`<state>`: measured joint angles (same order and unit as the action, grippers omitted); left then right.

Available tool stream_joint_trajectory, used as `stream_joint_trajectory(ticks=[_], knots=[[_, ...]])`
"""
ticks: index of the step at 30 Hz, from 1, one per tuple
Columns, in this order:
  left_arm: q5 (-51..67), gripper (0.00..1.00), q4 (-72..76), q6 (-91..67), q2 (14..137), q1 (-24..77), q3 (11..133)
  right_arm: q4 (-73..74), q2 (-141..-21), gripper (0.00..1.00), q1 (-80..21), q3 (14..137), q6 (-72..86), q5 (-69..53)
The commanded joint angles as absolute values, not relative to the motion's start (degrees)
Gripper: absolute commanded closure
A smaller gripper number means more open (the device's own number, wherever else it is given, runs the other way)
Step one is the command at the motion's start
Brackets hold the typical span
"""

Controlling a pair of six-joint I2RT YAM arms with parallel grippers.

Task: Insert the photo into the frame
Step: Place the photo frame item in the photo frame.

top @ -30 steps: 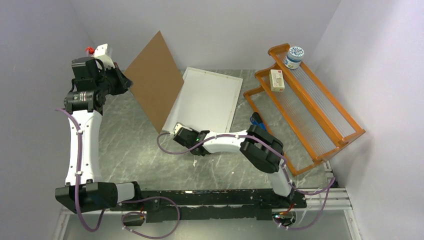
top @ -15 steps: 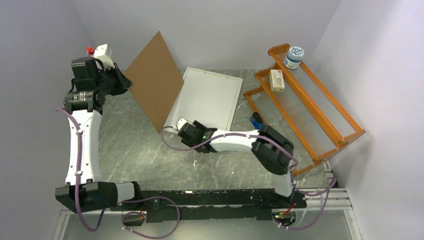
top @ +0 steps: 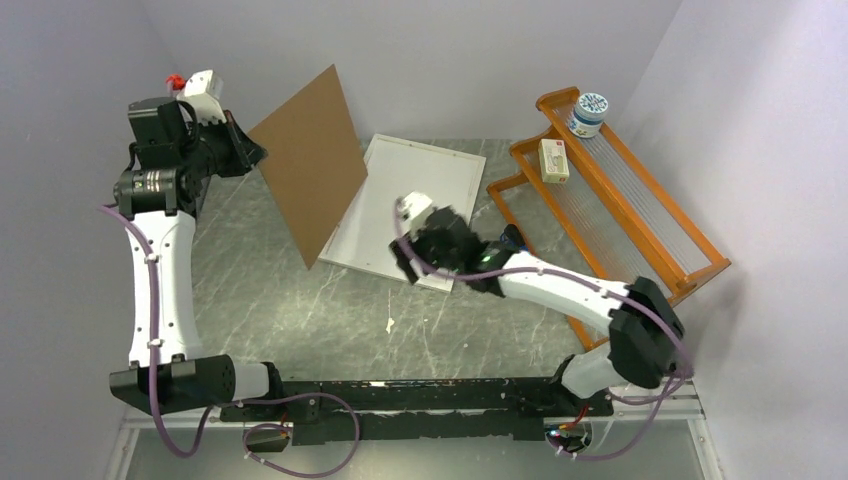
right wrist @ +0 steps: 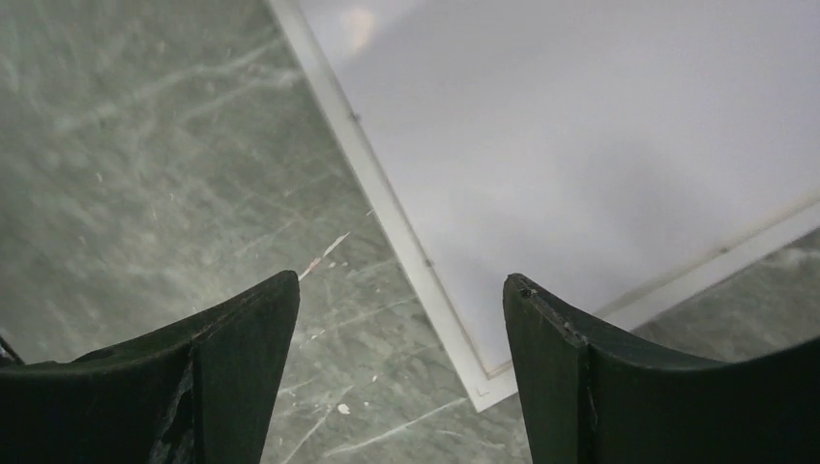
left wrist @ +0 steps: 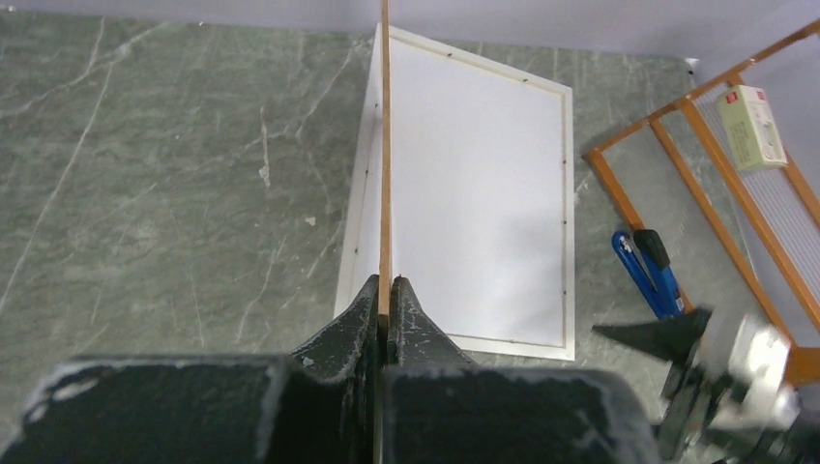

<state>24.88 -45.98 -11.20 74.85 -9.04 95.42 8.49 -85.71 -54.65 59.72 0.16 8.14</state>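
The frame lies flat at mid table, a large rectangle with a thin silvery-white rim. A plain white sheet fills it, which looks like the photo lying white back up. My left gripper is shut on the edge of the brown backing board and holds it upright over the frame's left side. Hovering above the frame's near side is my right gripper, open and holding nothing.
An orange wooden rack stands at the right with a round tub and a small box on it. A blue-handled tool lies between rack and frame. A small white scrap lies near the front.
My right gripper has opened and risen off the frame's near left corner. The left arm has lifted the backing board a little higher.
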Motion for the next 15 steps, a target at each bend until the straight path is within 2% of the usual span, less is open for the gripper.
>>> stream_joint_trajectory(ticks=[1, 4, 7, 12, 15], knots=[[33.0, 0.97, -44.4, -8.7, 72.8, -9.3, 101.7, -1.2, -75.9, 0.16, -42.3, 57.6, 16.5, -7.4], [33.0, 0.97, -45.2, -10.9, 71.9, -9.3, 103.8, -3.9, -72.4, 0.07, -35.6, 57.7, 28.0, -11.9], [32.9, 0.97, -42.3, -17.2, 70.1, -9.3, 103.2, -3.7, -71.8, 0.01, -34.1, 58.4, 41.3, -10.3], [32.7, 0.97, -37.3, -28.2, 68.7, -9.3, 100.9, -15.7, -72.0, 0.01, -34.5, 49.9, 66.1, -13.8], [28.4, 0.97, -37.4, -32.2, 68.4, -9.3, 100.5, -21.0, -70.7, 0.01, -36.8, 44.4, 75.9, -10.4]])
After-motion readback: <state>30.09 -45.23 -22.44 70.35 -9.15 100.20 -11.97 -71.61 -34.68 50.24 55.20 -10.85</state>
